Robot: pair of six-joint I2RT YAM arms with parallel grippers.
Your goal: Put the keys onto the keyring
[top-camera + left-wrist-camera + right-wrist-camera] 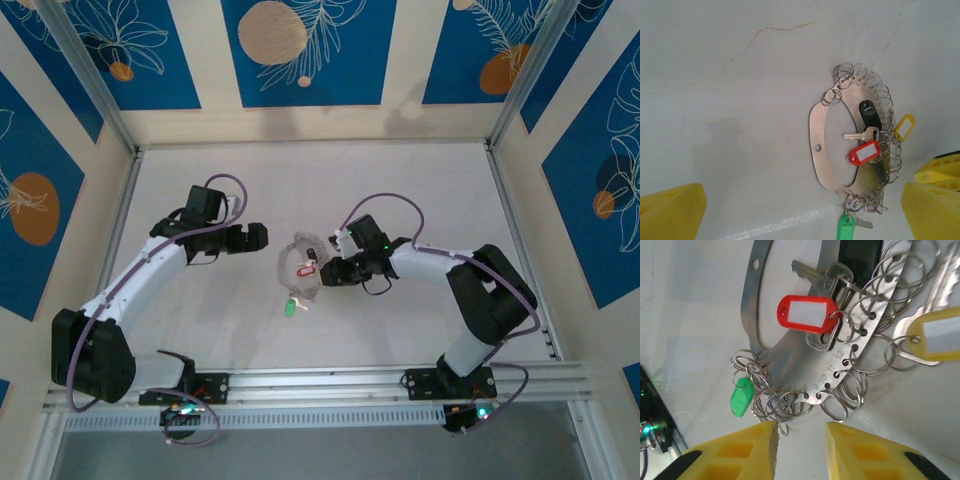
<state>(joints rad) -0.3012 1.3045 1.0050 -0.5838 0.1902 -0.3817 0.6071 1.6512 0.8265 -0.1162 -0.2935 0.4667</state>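
The keyring (300,262) lies flat in the middle of the tabletop (400,190), right between the two arms. The left pincer (258,237) hangs just beside it, released and touching nothing. Its wrist view shows yellow fingers (670,212) spread far apart either side of the ring. Over to the right pincer (800,452): it is close in on the ring's numbered end, with its jaws parted by a narrow gap and nothing between them. The small wire loops (785,407) sit just ahead of its tips. The red-tagged key (807,314) lies across the ring's opening. The green-tagged key (845,227) sits by the loop cluster at one end. The yellow-tagged key (940,337) rests outside the band, against the loops.
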